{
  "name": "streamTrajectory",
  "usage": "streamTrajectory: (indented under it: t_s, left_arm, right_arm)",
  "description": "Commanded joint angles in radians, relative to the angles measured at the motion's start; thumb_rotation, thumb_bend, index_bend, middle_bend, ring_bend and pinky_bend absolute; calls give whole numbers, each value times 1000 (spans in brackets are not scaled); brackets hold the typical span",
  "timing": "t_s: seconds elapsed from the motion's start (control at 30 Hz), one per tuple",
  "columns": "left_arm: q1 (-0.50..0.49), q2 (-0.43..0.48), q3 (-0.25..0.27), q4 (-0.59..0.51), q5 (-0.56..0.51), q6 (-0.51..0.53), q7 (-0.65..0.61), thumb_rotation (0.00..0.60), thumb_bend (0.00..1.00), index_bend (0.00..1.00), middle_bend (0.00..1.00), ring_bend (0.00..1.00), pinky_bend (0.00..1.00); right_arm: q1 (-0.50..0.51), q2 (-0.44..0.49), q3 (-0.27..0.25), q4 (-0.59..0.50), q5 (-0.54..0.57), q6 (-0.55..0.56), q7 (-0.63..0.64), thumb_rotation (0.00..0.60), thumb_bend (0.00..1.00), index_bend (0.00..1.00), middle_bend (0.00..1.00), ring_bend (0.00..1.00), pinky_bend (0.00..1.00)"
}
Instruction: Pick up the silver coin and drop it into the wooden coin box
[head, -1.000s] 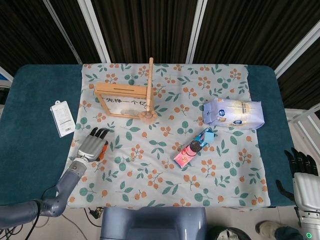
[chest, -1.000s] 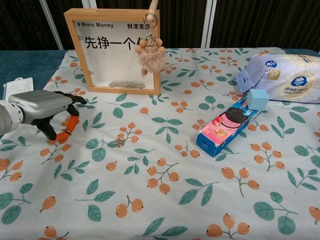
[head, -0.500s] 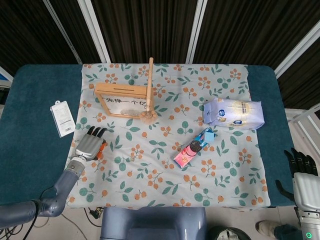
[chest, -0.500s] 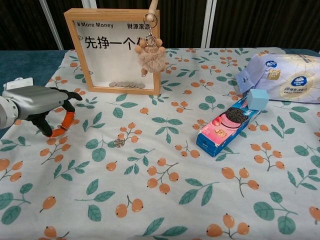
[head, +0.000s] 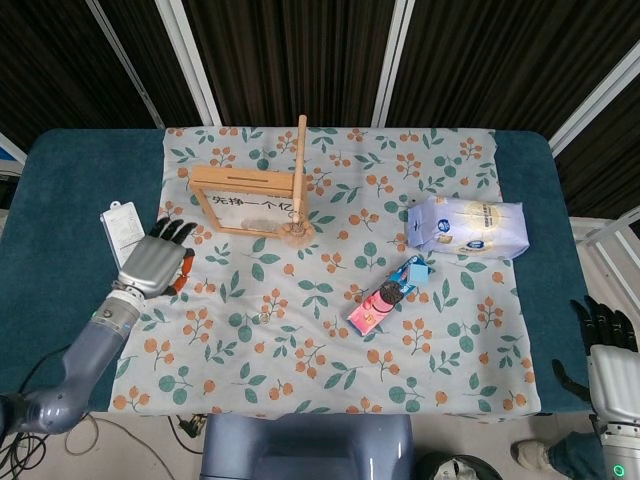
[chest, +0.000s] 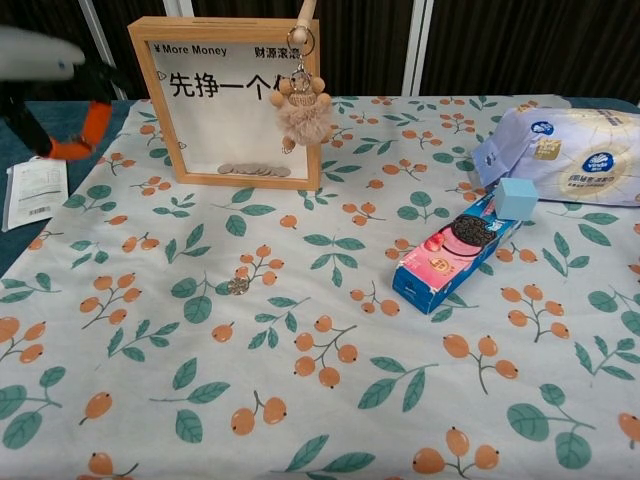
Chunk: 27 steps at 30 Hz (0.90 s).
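The silver coin (chest: 238, 286) lies flat on the floral tablecloth (chest: 330, 420), in front of the wooden coin box (chest: 227, 100) and well apart from it — round, so it has no long axis to speak of. The box stands upright, its long side running left to right, its clear front showing a row of coins along the bottom; a fluffy keychain charm (chest: 303, 112) hangs over its right edge from a wooden stick (head: 299, 165).

The left hand (head: 156, 262) hovers above the cloth's left edge beside a white card (head: 119, 225), thumb and index fingertips together, holding nothing — blurred in the chest view. The right hand (head: 606, 345) sits off the table's near right corner, fingers apart.

To the right lie a pink cookie box (chest: 452, 250) with a pale blue cube (chest: 516, 198) resting on its end, and a pale purple pack of tissues. Bare cloth lies between coin and coin box.
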Motion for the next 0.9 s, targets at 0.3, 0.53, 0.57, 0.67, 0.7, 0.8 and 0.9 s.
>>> streamTrajectory:
  t_s: [0.3,0.53,0.57,0.67,0.7,0.8,0.9]
  left_arm:
    - [-286,282,-130,24,-370,-302,-105,600,464,645,77,0,17]
    - [-459,216,-66,217,-534,-412,-95,600,502,647,73,0,17]
    - [-478,203,-58,248,-548,-432,-97,600,504,647,72,0,17]
    - [-529,163,-29,341,-575,-497,-106,600,504,647,71,0,16]
    - [-551,143,-16,386,-582,-525,-113,600,504,647,72,0,16]
    - [-593,97,16,483,-582,-575,-130,600,504,648,72,0,15]
    - [-627,50,56,579,-577,-622,-156,600,504,648,72,0,14]
  right_arm:
    - [1,-4,10,-4,24,-8,13,600,369,96,46,4,0]
    - [2,0,5,-8,24,-18,26,600,368,96,46,4,0]
    - [2,0,6,-8,25,-18,26,600,368,96,45,4,0]
    - [2,0,10,-6,30,-15,25,600,369,96,45,4,0]
    - [1,0,12,-5,31,-11,25,600,369,96,46,4,0]
    - [-1,0,14,-5,31,-4,22,600,369,96,45,4,0]
    - [-2,-2,14,-4,28,0,16,600,369,96,46,4,0]
